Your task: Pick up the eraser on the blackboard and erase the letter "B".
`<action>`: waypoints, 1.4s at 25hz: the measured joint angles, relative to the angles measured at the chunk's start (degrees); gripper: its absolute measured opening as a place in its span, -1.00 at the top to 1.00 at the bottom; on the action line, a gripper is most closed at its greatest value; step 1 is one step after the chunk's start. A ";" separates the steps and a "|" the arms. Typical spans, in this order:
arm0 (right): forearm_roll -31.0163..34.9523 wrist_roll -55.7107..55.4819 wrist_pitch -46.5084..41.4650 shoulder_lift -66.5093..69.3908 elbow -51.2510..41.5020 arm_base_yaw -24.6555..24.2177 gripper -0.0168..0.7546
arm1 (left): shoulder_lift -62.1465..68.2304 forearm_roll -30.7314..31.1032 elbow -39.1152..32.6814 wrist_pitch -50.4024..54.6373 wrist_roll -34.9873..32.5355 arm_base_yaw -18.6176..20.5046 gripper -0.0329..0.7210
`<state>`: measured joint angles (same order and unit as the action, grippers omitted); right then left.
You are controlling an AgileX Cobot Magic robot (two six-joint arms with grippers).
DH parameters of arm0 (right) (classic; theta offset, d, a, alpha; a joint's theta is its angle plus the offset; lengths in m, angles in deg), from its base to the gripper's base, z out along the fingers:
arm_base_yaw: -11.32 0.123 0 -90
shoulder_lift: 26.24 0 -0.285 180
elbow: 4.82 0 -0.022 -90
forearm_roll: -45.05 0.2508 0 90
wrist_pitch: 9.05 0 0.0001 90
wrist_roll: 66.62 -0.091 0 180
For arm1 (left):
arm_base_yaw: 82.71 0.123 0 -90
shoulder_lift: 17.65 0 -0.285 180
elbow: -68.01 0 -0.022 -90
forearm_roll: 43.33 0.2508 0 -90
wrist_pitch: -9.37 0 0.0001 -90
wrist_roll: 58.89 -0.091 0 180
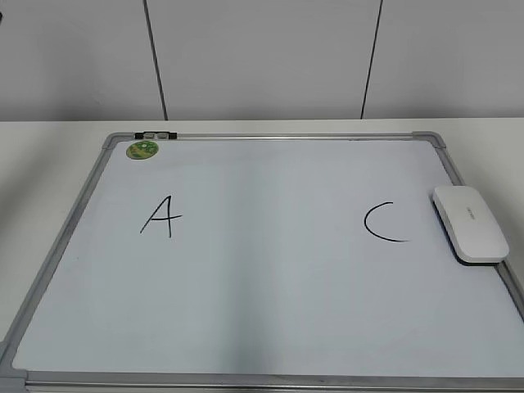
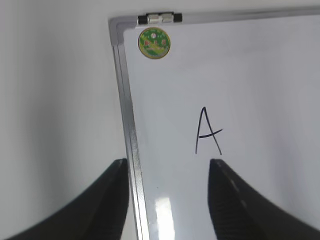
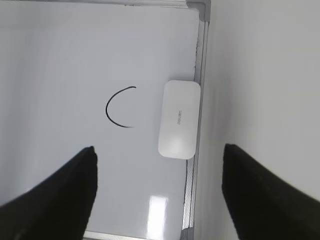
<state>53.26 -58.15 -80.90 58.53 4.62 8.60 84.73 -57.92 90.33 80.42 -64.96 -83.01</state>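
The blackboard (image 1: 270, 319) is a white board in a silver-grey frame, lying flat on the table. The white eraser (image 1: 469, 223) lies on its right edge, beside a black "C" (image 1: 383, 222). A black "A" (image 1: 161, 216) is at the left. No letter "B" shows; the space between "A" and "C" is bare. Neither gripper shows in the exterior view. My left gripper (image 2: 167, 172) is open and empty above the board's left frame (image 2: 131, 145), near the "A" (image 2: 207, 131). My right gripper (image 3: 159, 160) is open and empty, held above the eraser (image 3: 178, 119) and "C" (image 3: 119, 108).
A small round green magnet (image 1: 142, 150) sits at the board's top left corner, next to a black-and-silver clip (image 1: 155, 134) on the frame; both show in the left wrist view (image 2: 154, 42). White table surrounds the board, with a wall behind.
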 joint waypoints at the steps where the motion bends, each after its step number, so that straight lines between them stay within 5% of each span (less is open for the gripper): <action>1: -0.05 0.00 0.02 -1.31 -1.26 0.00 -0.58 | -1.97 0.00 -0.26 0.04 0.28 0.00 -0.07; 10: -0.18 0.00 -0.24 -12.90 -10.45 0.00 -0.58 | -17.44 0.00 -8.95 0.47 0.54 0.00 -0.06; 25: 1.98 -2.07 -0.43 -31.21 -20.14 0.00 -0.58 | -43.20 0.00 -38.45 0.58 0.71 -1.23 -0.05; 35: 2.31 -2.70 -0.57 -46.64 -35.67 0.12 -0.58 | -60.49 1.51 -50.85 1.13 0.84 -1.75 -0.05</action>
<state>55.57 -60.85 -81.47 11.89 -31.05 8.72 24.24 -56.41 39.48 81.56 -64.12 -84.76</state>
